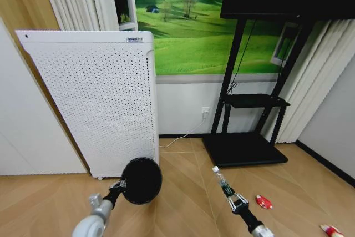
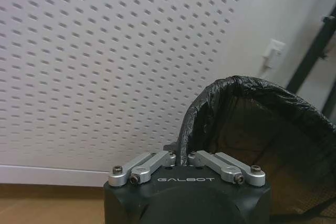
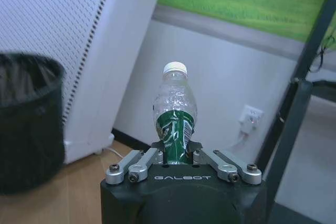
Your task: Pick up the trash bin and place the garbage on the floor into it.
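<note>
The left tool [image 1: 118,186] pinches the rim of the trash bin [image 1: 142,180], held up in front of the white appliance [image 1: 100,98]. To its right, the right tool [image 1: 236,199] is pressed on the clear bottle [image 1: 222,180] at its green label. A red packet [image 1: 264,201] and a wrapper [image 1: 331,230] lie on the floor [image 1: 183,192]. The bin hangs from one thin edge, so I think it may tilt or slip. "GALBOT" is readable on both tools.

**Bin Lower Left, Bottle Right of It**

The small round black mesh trash bin [image 1: 142,180] sits lower centre-left, before the white perforated appliance [image 1: 94,101]. The clear plastic bottle [image 1: 223,182] is held up right of it; the red-and-white packet [image 1: 264,201] lies farther right on the floor [image 1: 183,192].
</note>
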Tool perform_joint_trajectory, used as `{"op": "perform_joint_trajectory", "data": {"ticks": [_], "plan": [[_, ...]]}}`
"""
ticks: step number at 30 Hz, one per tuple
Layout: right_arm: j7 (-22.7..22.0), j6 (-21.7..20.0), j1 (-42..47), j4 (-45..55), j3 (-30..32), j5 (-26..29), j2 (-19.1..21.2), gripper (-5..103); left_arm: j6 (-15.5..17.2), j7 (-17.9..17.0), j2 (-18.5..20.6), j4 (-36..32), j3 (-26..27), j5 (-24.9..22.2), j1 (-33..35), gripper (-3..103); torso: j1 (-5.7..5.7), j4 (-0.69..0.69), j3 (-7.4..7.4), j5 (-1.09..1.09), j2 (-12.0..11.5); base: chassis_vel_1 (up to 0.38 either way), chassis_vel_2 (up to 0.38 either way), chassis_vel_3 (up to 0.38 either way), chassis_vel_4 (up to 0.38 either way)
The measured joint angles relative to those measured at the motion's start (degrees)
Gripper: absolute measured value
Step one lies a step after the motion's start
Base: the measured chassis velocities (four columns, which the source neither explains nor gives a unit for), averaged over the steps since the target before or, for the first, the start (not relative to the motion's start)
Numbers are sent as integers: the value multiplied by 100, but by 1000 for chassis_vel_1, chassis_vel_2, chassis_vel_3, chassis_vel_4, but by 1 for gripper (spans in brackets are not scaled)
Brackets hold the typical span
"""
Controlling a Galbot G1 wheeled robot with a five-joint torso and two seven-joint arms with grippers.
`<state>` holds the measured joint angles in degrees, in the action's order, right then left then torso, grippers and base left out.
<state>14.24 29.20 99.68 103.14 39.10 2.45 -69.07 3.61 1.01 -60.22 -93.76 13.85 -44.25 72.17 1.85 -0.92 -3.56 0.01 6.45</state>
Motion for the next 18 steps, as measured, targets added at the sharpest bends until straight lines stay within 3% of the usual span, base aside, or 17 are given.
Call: {"op": "perform_joint_trajectory", "data": {"ticks": [4, 6, 7, 9, 10, 14, 18], "plan": [[59, 91, 167, 342, -35, -9, -48, 20, -32, 215, -69, 292, -568, -144, -393, 3, 0, -1, 1, 1, 0, 0, 0, 0, 0], [104, 147, 272, 561, -115, -29, -58, 20, 94, 265, -150, 352, -1022, -703, -565, 3, 0, -1, 0, -4, 0, 0, 0, 0, 0], [104, 147, 272, 561, -115, -29, -58, 20, 94, 265, -150, 352, -1022, -703, -565, 3, 0, -1, 0, -4, 0, 0, 0, 0, 0], [167, 177, 352, 780, -234, -50, -67, 20, 326, 44, -288, 192, -1332, -1595, -635, 3, 0, -1, 1, 0, 0, 0, 0, 0, 0], [172, 178, 363, 837, -268, -56, -67, 20, 373, -43, -316, 123, -1381, -1784, -641, 3, -1, -1, 1, -1, 0, 0, 0, 0, 0], [174, 129, 367, 1124, -412, -66, -31, 20, 475, -372, -343, -117, -1498, -2255, -652, 3, -1, 0, 1, 0, 0, 0, 0, 0, 0], [164, 41, 382, 1482, -494, 3, 112, 20, 509, -608, -296, -209, -1547, -2261, -617, 3, -1, 0, 1, -1, 0, 0, 0, 0, 0]]}}
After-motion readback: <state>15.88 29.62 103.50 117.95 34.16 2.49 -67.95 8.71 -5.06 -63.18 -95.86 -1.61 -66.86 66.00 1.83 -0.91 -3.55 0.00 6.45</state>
